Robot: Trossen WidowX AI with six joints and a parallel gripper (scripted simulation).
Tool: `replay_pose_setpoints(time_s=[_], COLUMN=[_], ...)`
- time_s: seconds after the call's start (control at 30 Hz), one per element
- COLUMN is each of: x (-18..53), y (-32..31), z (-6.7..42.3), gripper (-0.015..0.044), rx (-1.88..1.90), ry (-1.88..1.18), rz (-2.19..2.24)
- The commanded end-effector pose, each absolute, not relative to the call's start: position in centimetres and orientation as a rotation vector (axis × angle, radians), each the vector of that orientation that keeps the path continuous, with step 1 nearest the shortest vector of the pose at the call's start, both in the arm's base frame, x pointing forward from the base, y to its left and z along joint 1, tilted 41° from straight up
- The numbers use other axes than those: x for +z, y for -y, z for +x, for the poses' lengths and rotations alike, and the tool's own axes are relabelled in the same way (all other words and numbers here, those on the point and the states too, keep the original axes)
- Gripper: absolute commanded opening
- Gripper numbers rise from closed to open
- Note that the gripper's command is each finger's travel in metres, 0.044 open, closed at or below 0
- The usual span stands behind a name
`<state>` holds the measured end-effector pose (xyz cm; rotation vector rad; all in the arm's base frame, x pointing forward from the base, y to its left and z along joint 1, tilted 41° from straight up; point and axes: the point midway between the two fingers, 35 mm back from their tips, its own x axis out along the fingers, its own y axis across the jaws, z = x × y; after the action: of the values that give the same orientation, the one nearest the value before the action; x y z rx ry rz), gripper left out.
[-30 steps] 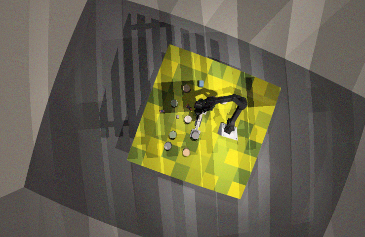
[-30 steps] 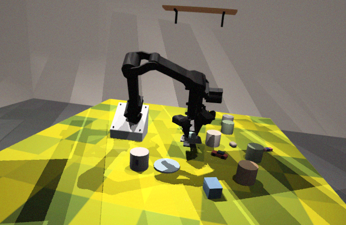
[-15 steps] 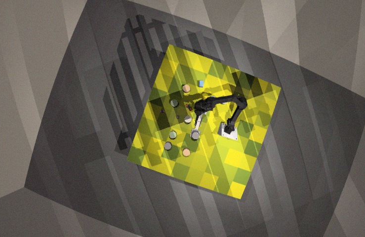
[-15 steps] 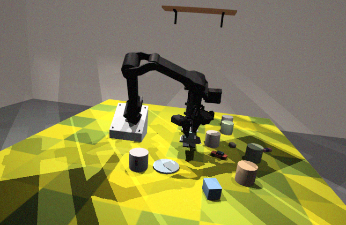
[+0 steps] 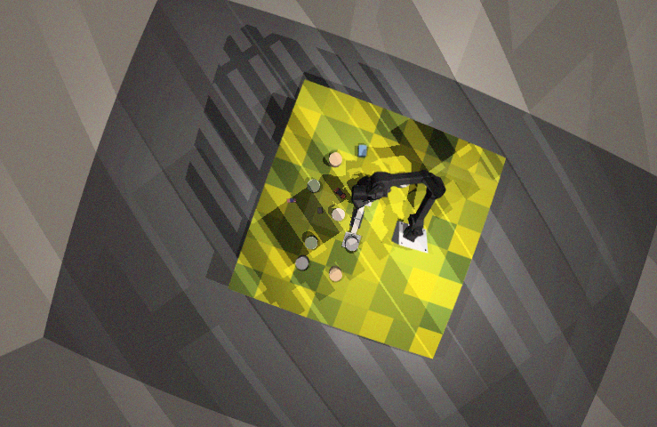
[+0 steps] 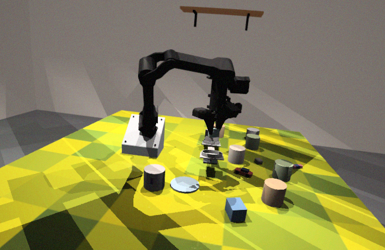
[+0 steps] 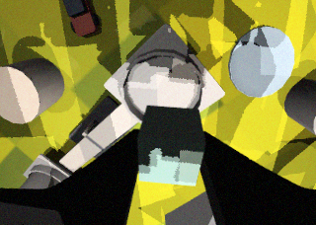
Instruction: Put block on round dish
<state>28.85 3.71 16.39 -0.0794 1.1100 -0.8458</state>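
Observation:
My gripper (image 6: 213, 129) (image 7: 169, 137) is shut on a small block (image 7: 170, 169), dark with a pale teal face, and holds it a little above the balance (image 6: 211, 143) (image 7: 99, 136). The balance's near end pad (image 7: 212, 95) (image 6: 211, 159) is bare and carries only a round rim. The lifted cup (image 6: 236, 153) (image 7: 27, 90) (image 5: 338, 213) stands on the table left of the dish. The other cup (image 6: 222, 130) (image 5: 351, 244) stands on the far end, partly hidden behind my fingers. The round pale blue dish (image 6: 184, 184) (image 7: 263, 61) lies on the table in front of the balance, apart from the block.
A red toy car (image 6: 243, 172) (image 7: 78, 4) lies near the balance. The lifted cup (image 6: 153, 176) stands left of the dish and a blue box (image 6: 235, 209) (image 5: 361, 149) in front. Several more cylinders stand to the right, among them a tan one (image 6: 273, 191). The arm's base (image 6: 142, 138) stands at the left.

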Motion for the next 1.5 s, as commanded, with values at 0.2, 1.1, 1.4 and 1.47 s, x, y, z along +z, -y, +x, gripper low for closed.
replay_pose_setpoints(time_s=[0.2,1.1,1.4,1.47], x=[17.6,17.9,17.8,17.4], y=[-3.4,10.6,12.8,13.1], z=[28.6,25.6,24.5,24.7], gripper=[0.0000,0.0000,0.0000,0.0000], rx=[-0.842,-0.840,-0.853,-0.853], ry=[-1.116,-1.110,-1.100,-1.100], rz=[-0.063,-0.062,-0.078,-0.078])
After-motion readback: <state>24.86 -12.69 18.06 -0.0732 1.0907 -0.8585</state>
